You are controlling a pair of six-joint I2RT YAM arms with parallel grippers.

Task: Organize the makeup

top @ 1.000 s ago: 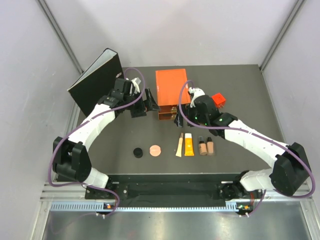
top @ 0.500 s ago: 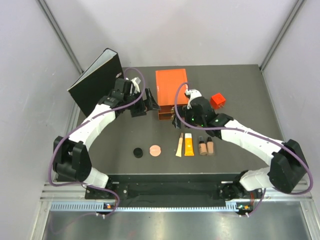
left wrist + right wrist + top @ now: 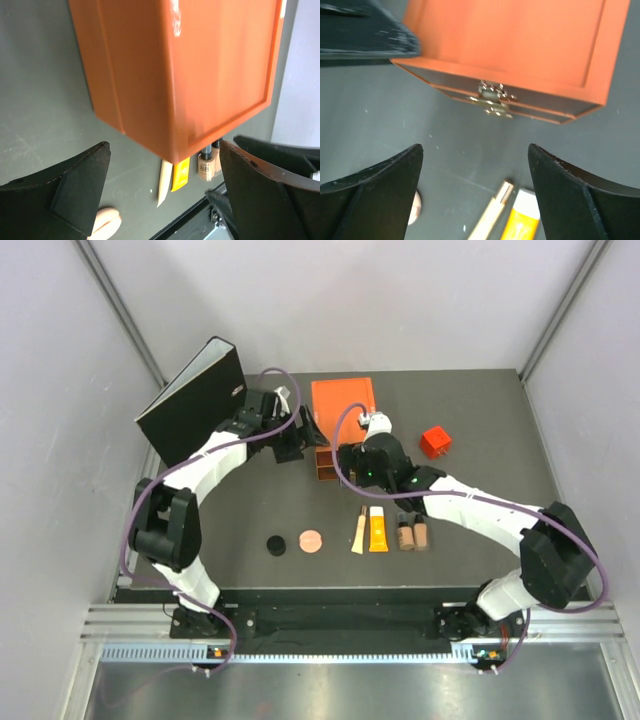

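Orange box is flanked by left gripper and right gripper, fingers apart; its drawer handles should be met squarely, box steadied.

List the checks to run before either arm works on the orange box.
1. Orange box drawers shut, handles showing in the right wrist view: ok.
2. Right pincer open, facing the handles: ok.
3. Left pincer open, framing a box corner: ok.
4. Left pincer touching the box: cannot tell.
5. Black disc, copper disc, beige tube, yellow tube, tan bottles ungripped on the table: ok.
6. Red cube apart from the box: ok.
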